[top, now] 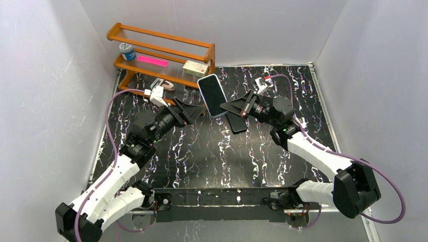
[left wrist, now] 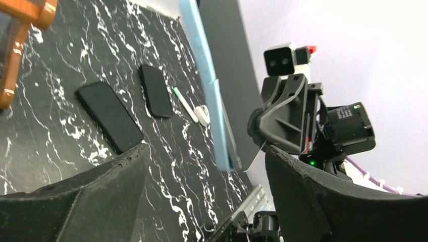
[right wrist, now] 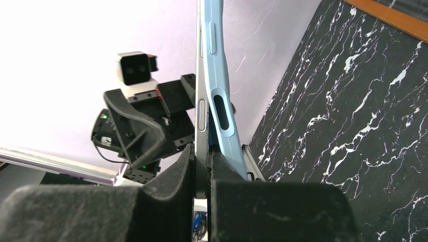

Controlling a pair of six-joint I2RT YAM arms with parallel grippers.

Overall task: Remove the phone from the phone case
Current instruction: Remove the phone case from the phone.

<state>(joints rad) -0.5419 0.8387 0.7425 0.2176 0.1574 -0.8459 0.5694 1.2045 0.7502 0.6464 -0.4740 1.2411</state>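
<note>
White walls [top: 45,75] enclose a black marbled table [top: 212,161]. The right gripper [top: 228,107], jaws clamped on the phone [top: 212,96], holds it upright over the table's 12 o'clock zone. This presents the light-blue phone case [right wrist: 222,101] to the left gripper [top: 196,112], whose jaws stand apart at the phone's 8 o'clock, probably ready to peel the case off.

Labels on the box [top: 195,66] and jar [top: 127,51] are unreadable.

Bright, even light, soft shadows; wrist views blur the nearest foreground
</note>
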